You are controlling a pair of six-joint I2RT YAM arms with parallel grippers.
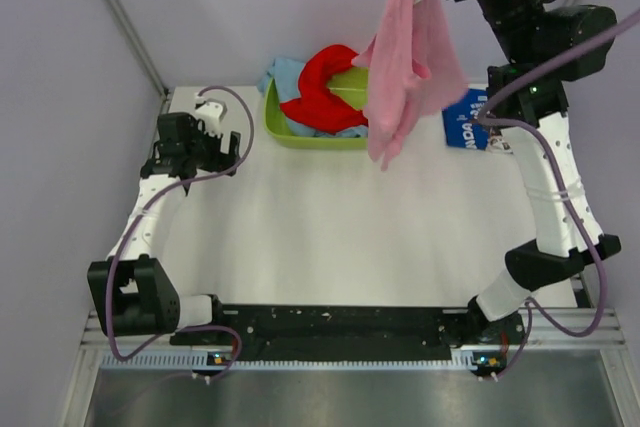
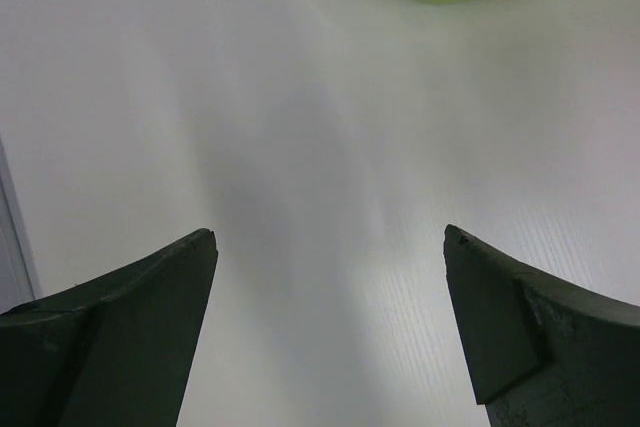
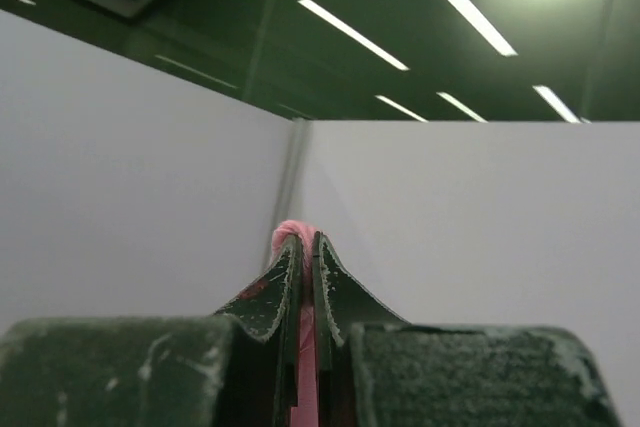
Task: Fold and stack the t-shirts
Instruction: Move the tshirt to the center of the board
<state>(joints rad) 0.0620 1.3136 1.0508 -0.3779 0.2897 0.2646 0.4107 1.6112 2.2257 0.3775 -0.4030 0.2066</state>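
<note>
Your right gripper (image 3: 307, 245) is clamped on the pink shirt (image 1: 405, 57), which hangs bunched high near the tub (image 1: 290, 134). It looks light and floppy, so take a lower hem corner with the left gripper (image 2: 330, 237), whose jaws are wide apart.

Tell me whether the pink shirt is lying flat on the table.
No, the pink shirt hangs bunched in the air, pinched in the shut right end effector.

pink shirt (image 1: 405, 57), red shirt (image 1: 322, 99), light blue shirt (image 1: 283, 73), navy shirt (image 1: 466, 131) with white lettering, lime green tub (image 1: 300, 141)
</note>
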